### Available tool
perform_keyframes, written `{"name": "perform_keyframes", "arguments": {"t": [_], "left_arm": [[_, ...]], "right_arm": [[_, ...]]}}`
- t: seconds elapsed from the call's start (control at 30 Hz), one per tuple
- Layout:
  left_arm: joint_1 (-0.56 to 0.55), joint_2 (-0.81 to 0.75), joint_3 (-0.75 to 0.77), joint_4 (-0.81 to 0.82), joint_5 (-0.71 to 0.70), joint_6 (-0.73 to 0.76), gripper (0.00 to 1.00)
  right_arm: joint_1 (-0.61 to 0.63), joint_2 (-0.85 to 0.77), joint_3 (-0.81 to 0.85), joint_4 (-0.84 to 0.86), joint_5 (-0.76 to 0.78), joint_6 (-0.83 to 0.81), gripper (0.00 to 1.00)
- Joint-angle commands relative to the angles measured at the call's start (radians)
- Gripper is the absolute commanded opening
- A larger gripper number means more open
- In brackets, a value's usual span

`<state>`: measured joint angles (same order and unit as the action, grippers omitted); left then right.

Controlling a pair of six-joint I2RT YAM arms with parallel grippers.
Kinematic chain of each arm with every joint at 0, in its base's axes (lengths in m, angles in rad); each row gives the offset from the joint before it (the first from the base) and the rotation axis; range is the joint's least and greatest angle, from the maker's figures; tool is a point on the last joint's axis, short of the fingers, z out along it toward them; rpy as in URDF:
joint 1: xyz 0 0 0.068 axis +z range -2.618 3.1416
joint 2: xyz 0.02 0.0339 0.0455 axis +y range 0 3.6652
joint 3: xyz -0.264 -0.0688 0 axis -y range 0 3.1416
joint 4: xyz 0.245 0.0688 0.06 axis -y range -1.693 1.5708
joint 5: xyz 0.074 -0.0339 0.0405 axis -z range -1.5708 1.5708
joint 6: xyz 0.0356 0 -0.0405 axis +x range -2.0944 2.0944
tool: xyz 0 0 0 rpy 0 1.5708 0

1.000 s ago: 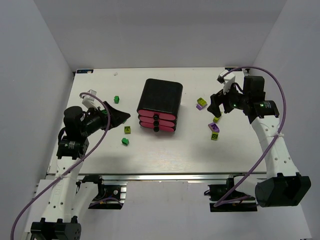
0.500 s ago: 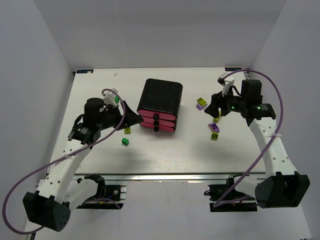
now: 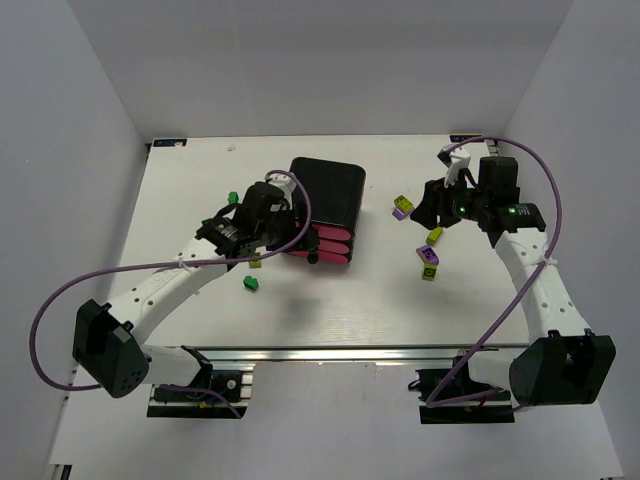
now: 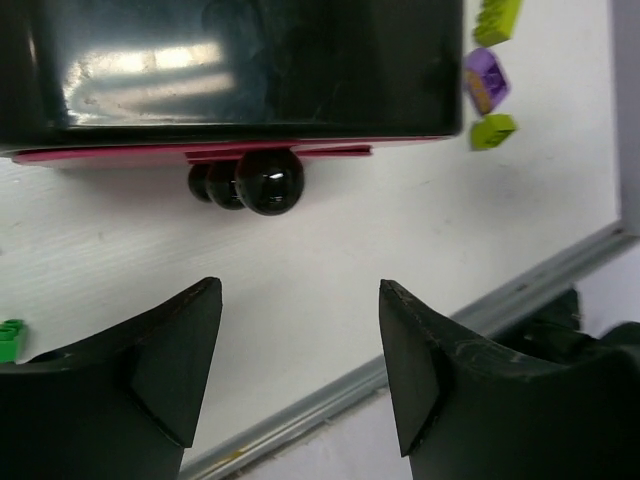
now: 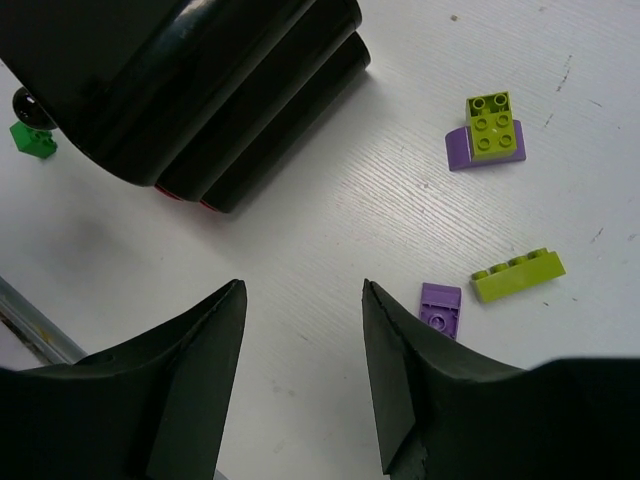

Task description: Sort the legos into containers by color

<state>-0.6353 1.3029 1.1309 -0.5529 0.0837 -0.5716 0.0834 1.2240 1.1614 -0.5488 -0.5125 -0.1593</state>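
Opening a drawer looks to be the step in hand: all three drawers (image 3: pixel 318 243) sit closed, and every brick lies loose on the bench (image 3: pixel 180 180).

- Left: one dark green brick (image 3: pixel 233 197) on the far side of the left arm, and a second green brick (image 3: pixel 250 283) nearer.
- Left pincer (image 4: pixel 300 290): jaws apart, empty, facing the knobs (image 4: pixel 270 180) from the near side, not touching.
- Centre: black box (image 3: pixel 325 190), pink fronts toward the near edge.
- Right: small purple brick (image 5: pixel 440 305) just beside a yellow-green bar (image 5: pixel 517 274). A capped purple brick (image 5: pixel 490 130) lies farther off.
- Right pincer (image 5: pixel 302 290): jaws apart, empty, above the bench between the box and those bricks.

Handling note: the knobs overlap in the wrist view, so set the height for one knob alone. Centre the jaws on it, close firmly and pull straight toward the near edge. The box may slide, so draw slowly.
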Motion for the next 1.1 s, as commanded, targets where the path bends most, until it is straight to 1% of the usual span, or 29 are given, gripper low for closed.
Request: {"name": "perform_keyframes", "arguments": {"t": [0.0,0.13,0.33,0.47,0.57,0.6,0.7,0.73,0.83,0.97,1.07], "left_arm": [[-0.029,0.004,0.018,0.031,-0.159,0.061,0.74],[-0.049,0.08,0.046,0.044,-0.168,0.101,0.74],[-0.049,0.142,0.072,0.103,-0.209,0.139,0.74],[-0.049,0.199,0.104,0.122,-0.214,0.153,0.72],[-0.049,0.219,0.121,0.145,-0.216,0.153,0.64],[-0.049,0.225,0.122,0.146,-0.214,0.153,0.54],[-0.049,0.223,0.124,0.134,-0.191,0.148,0.36],[-0.049,0.214,0.119,0.128,-0.176,0.147,0.28],[-0.049,0.15,0.058,0.125,-0.147,0.134,0.22],[-0.049,0.017,-0.08,0.116,-0.085,0.124,0.2],[-0.049,-0.079,-0.155,0.088,-0.009,0.121,0.2]], "right_arm": [[-0.002,0.006,0.001,0.044,0.023,0.017,0.56],[-0.002,0.019,0.003,0.05,0.032,0.015,0.56],[-0.002,0.04,0.018,0.053,0.04,0.007,0.56],[-0.002,0.048,0.023,0.056,0.045,0.004,0.56],[-0.004,0.049,0.021,0.058,0.046,0.0,0.56],[-0.005,0.049,0.02,0.055,0.048,-0.002,0.56],[-0.002,0.043,0.014,0.058,0.052,-0.003,0.55],[-0.002,0.042,0.012,0.058,0.052,-0.005,0.55],[-0.002,0.037,0.008,0.061,0.06,-0.014,0.56],[-0.002,0.028,-0.002,0.059,0.063,-0.023,0.56],[-0.001,0.028,-0.014,0.059,0.058,-0.028,0.55]]}}
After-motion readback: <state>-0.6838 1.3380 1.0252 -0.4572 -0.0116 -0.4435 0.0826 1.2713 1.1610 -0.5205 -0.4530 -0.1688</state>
